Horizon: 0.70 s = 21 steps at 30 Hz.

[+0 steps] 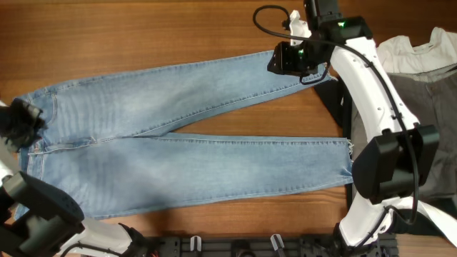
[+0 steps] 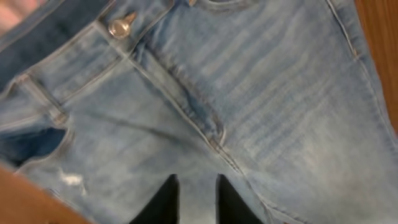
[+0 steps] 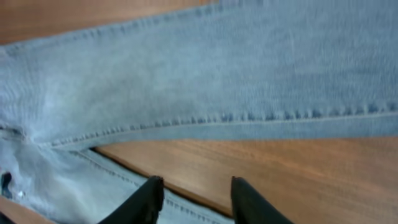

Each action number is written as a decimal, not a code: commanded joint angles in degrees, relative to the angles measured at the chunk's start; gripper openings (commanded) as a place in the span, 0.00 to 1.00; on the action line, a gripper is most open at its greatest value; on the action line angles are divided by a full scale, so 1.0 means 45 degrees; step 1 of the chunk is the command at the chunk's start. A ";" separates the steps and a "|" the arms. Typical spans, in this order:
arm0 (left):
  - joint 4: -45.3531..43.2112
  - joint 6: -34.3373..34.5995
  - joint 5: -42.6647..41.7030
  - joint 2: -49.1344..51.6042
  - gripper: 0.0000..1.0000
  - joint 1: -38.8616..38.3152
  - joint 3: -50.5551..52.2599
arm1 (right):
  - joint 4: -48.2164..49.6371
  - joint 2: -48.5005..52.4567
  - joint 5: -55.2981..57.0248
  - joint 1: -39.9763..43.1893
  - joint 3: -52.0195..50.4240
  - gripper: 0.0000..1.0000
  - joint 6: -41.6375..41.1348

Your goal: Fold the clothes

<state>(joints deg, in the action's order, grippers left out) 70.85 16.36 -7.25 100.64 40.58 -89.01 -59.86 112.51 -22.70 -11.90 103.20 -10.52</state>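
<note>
Dark fingertips of the left pincer (image 2: 198,202) sit at the bottom edge of the left wrist view. They are slightly parted, with flat denim showing between them and nothing pinched that I can see. Just beyond them the fly seam of the jeans (image 1: 143,107) runs up to the metal button (image 2: 121,25) at the waistband, so this pincer hangs over the crotch, close to the waist.

On the right wrist view, the right pincer (image 3: 194,199) is spread wider and holds nothing. Bare bench (image 1: 143,36) wood shows between its fingers, in the wedge where the two legs part. Past that wedge, one leg's stitched seam crosses the view.

From overhead, the jeans lie flat and front-up. Their long axis runs across the bench, with the waist at the left arm and the hems toward the right arm. The legs splay into a narrow V. The near leg ends in a frayed hem (image 1: 348,160), and the far leg ends under the right pincer.

My judgement is that the fold has not begun. It probably starts by laying one leg over the other, so the denim lies outward and below each pincer. The right arm is nearer the hems and the left is nearer the waistband.

Farthest off, at the right edge, a white top (image 1: 410,51) and grey trousers (image 1: 428,100) wait in a heap.
</note>
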 commanded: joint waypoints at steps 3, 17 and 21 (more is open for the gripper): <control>-0.2205 -0.1506 -0.1015 -0.0015 0.04 -0.1093 0.2681 | 0.0248 -0.0063 -0.0151 -0.0068 0.0058 0.35 -0.0121; -0.9617 -0.0189 -0.0675 0.0476 0.04 -0.3147 0.7470 | 0.0282 -0.0063 -0.0146 -0.0058 0.0049 0.39 -0.0403; -1.0686 -0.0097 -0.0899 0.1953 0.04 -0.3774 0.7475 | 0.0461 -0.0063 0.0097 -0.0058 0.0053 0.39 -0.0962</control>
<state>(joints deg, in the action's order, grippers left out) 26.06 14.48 -10.35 103.31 26.35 -56.14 -58.39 112.51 -22.70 -11.94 103.20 -12.32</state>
